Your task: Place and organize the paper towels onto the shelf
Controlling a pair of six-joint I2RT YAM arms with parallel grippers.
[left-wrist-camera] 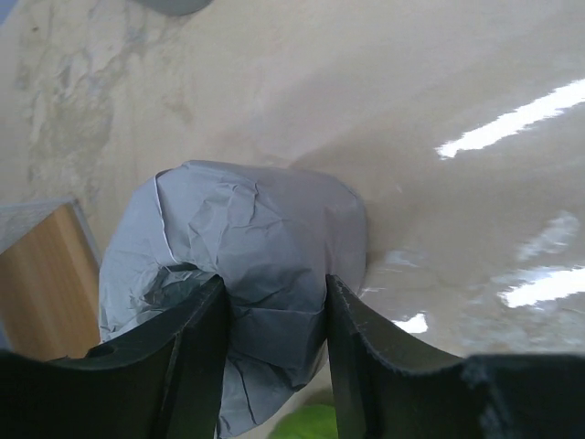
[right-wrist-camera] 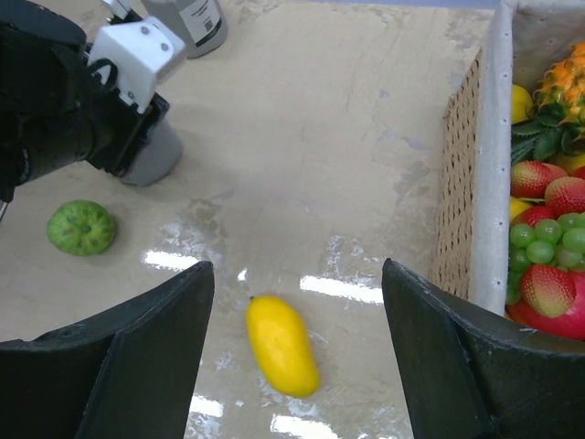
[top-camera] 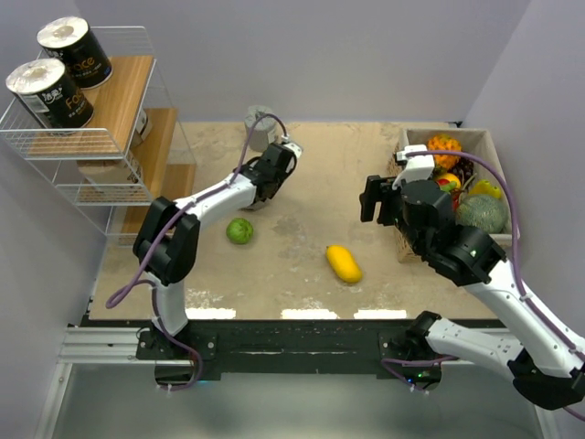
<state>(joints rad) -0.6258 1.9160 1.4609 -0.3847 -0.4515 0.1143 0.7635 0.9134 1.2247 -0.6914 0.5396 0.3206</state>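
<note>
"Grey roll [left-wrist-camera: 247, 238], where?"
"On the table [top-camera: 366, 146], toward its far edge, left of middle; the left gripper [left-wrist-camera: 274, 288] has its jaws pressed against both its sides."
"Right gripper [right-wrist-camera: 297, 270]?"
"Jaws wide apart, holding nothing, near the right edge."
"Shelf [top-camera: 128, 91]?"
"Far left corner; two black rolls [top-camera: 50, 91] stand on its top board."

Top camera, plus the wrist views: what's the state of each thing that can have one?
left gripper, closed on the grey roll.
grey roll, standing on the table, gripped.
right gripper, open, empty.
far black roll, upright on the shelf's top tier.
near black roll, upright on the same tier.
yellow fruit, lying loose on the table.
</note>
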